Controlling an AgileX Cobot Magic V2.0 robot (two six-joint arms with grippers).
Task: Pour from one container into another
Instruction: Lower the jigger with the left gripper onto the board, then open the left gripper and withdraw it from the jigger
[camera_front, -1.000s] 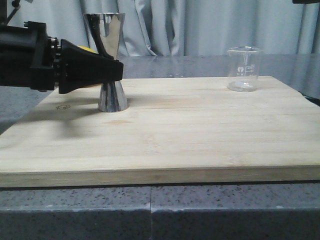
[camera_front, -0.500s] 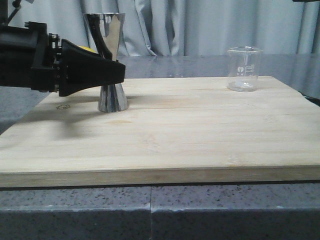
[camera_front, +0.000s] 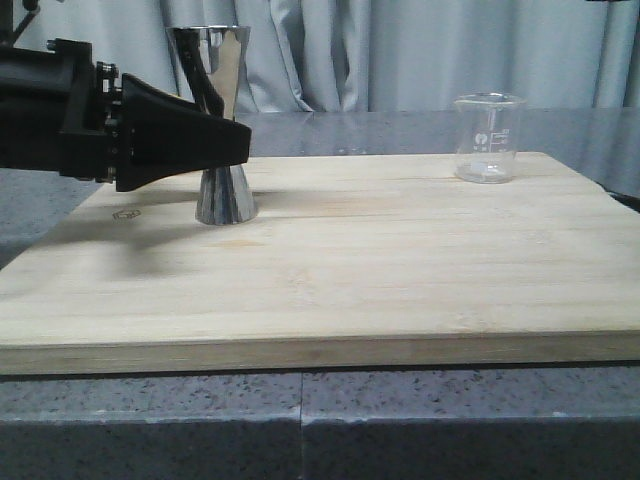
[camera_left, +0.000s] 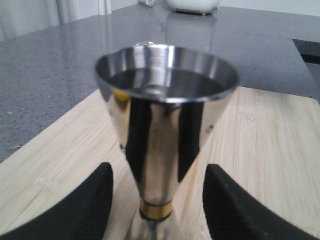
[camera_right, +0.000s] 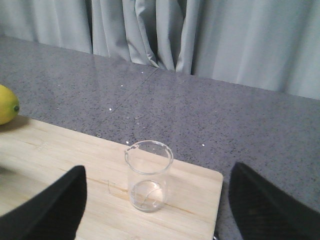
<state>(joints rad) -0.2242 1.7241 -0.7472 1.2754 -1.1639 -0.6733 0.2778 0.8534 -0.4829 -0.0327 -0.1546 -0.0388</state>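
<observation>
The steel hourglass jigger (camera_front: 224, 195) stands upright at the back left of the wooden board (camera_front: 350, 280). My left gripper (camera_front: 238, 146) is open around its gold-banded waist. In the left wrist view the jigger (camera_left: 165, 115) rises between the two black fingers (camera_left: 85, 210), with a gap on each side. The clear glass beaker (camera_front: 489, 137) stands upright at the board's back right corner. In the right wrist view the beaker (camera_right: 148, 176) sits ahead of my open right gripper (camera_right: 157, 207), untouched. The right gripper does not show in the front view.
A yellow lemon (camera_right: 6, 104) lies at the board's far edge, toward the jigger's side. Grey speckled countertop (camera_front: 300, 420) surrounds the board, and grey curtains (camera_front: 400, 50) hang behind it.
My left gripper has opened wider around the jigger's waist. The jigger and the beaker have not moved.
</observation>
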